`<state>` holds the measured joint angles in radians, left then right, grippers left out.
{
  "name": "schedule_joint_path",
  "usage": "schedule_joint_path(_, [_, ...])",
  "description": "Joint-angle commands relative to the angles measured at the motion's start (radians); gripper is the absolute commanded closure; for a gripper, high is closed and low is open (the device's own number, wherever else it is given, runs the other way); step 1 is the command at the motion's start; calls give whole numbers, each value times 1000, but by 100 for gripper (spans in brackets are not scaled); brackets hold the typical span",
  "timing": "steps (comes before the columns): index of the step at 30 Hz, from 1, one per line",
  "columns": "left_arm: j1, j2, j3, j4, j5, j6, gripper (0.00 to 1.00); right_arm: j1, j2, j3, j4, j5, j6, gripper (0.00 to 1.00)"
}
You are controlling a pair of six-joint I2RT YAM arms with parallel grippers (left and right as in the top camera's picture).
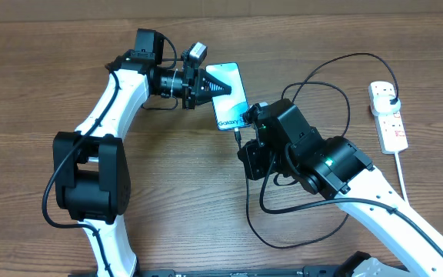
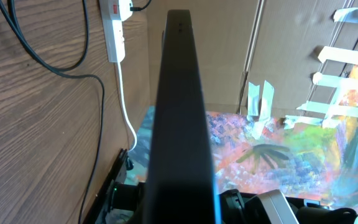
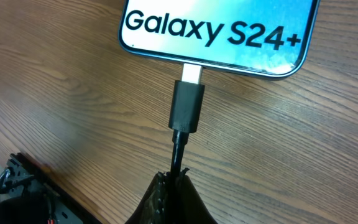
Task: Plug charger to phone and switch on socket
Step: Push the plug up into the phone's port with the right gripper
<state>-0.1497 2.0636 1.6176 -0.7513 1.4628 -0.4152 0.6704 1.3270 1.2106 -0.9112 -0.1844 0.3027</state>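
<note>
Now the left gripper (image 1: 223, 87) clamps the phone (image 1: 237, 106) by its left long side; the right gripper (image 3: 174, 190) pinches the charger (image 3: 186, 107), its tip meeting the phone's bottom edge; the socket (image 1: 389, 115) lies well right of the phone

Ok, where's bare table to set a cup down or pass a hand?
Bare table left of the left arm, and in the wide patch between it and the right arm, below the phone. Crowded at the phone, where the left gripper and right gripper meet, and to its right, where the charger loops toward the socket.
</note>
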Motion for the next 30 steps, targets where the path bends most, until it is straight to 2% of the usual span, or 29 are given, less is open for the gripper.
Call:
schedule_joint_path(1, [5,-9,21,3,56,19,96,5,-6,1,9,-11,8,96])
schedule_joint_path(20, [5,-9,21,3,57,21,96,5,22,1,1,-10,18,96])
schedule_joint_path(30, [7,-9,21,4,41,91,96,3,22,1,-18,-11,18,96])
